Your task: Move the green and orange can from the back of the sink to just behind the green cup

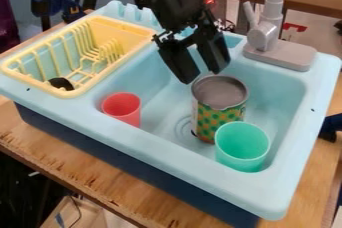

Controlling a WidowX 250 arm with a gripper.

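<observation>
End effector [203,74] is open and empty, just above the can [219,111]. Can stands ungripped in the sink [167,147]. Green cup [242,147] is beside the can; red cup [122,109] is apart from it. Progress: 0 things lifted; start or finish, cannot tell.

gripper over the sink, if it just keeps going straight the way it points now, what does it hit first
Most likely the tall can, since the open gripper points down towards its top; depth is hard to judge, though, so it might pass just behind it.
</observation>
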